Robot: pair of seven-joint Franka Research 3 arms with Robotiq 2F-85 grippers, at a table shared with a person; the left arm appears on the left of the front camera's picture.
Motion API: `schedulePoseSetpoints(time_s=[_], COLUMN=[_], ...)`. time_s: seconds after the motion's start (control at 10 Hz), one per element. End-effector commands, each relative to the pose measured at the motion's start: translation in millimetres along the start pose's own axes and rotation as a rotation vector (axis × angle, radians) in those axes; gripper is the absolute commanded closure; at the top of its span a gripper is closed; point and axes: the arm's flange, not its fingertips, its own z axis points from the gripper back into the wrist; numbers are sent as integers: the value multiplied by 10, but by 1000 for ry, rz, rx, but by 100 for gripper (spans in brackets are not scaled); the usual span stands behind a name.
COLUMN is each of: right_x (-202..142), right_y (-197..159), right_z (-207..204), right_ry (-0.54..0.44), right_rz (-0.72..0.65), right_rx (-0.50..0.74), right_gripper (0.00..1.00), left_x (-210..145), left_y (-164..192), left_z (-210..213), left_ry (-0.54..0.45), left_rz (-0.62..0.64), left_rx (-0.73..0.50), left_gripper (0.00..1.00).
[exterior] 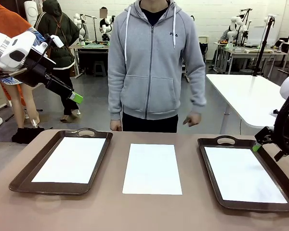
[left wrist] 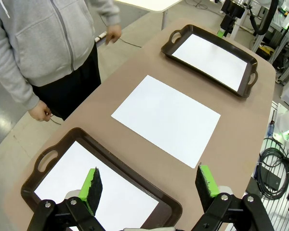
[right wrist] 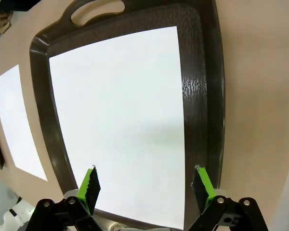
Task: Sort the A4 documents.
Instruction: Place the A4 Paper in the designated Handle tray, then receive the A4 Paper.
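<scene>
Matte brown table [exterior: 149, 211] holds thin white sheets [exterior: 152, 168], pebbled trays [right wrist: 195, 96]; left hand [left wrist: 148, 175], right hand [right wrist: 145, 173] both gape empty.

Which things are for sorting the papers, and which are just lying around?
Job: loose white A4 paper sheet; left dark brown handled tray; left tray's sheet; right tray; right tray's sheet.
Lying about: black cables; white side table.

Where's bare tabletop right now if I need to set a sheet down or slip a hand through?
Two bare strips flank the middle sheet: one toward the left tray, one toward the right tray. The near edge of the table is a wider bare band. Both trays hold a sheet, and the right gripper hangs open over the right one.
</scene>
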Motion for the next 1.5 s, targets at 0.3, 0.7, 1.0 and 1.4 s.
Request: schedulePoseSetpoints(time_s=[0.3,0.7,1.0,1.4], right_x=[7,7,-625,-1346], right_y=[1,1,304,632], right_z=[12,12,455,1393], right_ry=[-2,-2,-298,-606], right_rz=[1,1,123,485], right_rx=[0,0,-187,-144], right_gripper=[0,0,0,0], left_x=[8,8,8,8], left_y=[-10,-10,-10,-10], left_z=[-9,-9,-9,-9], left_ry=[2,2,2,2], left_rz=[-4,-4,-4,-4], left_rx=[1,1,1,1], left_gripper=[0,0,0,0])
